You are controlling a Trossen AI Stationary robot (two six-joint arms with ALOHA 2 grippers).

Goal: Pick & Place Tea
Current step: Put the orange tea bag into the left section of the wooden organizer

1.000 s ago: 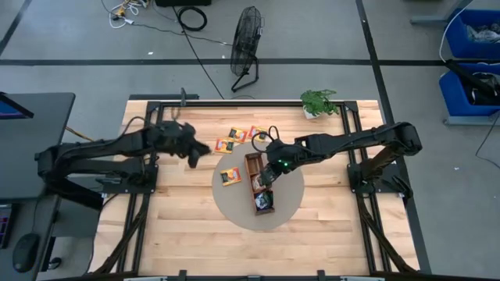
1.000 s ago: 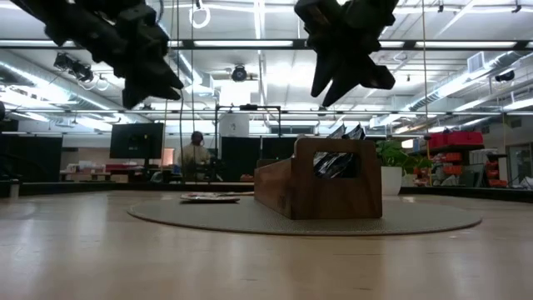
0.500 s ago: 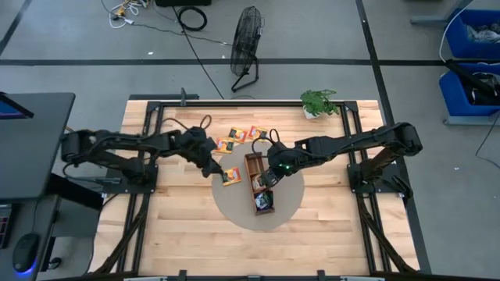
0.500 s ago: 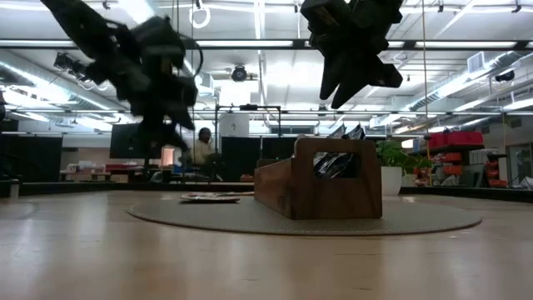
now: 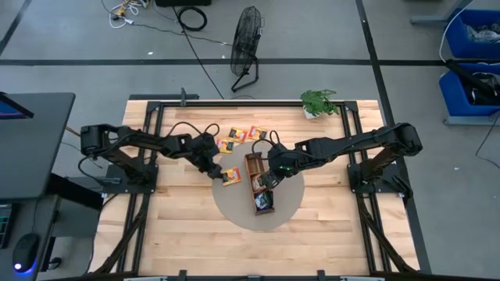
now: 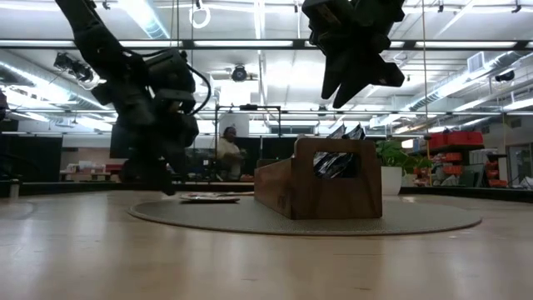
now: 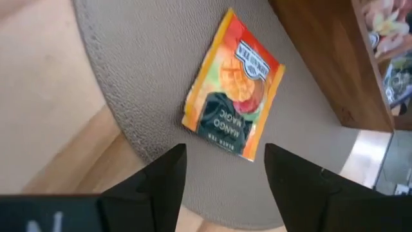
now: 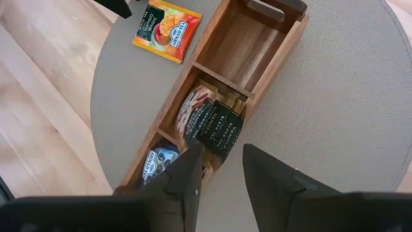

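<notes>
High view: wooden table [image 5: 180,226], round mat [image 5: 289,207], fan [image 5: 248,39] behind; left end effector [image 5: 216,171] half open, right end effector [image 5: 268,176] parted, empty.

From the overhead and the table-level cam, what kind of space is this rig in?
Looks like an open lab or workshop, not a home. Bare concrete floor with a floor fan and loose cables, blue storage bins at the side, and exposed ceiling ducting with strip lights over desks with a monitor.
</notes>
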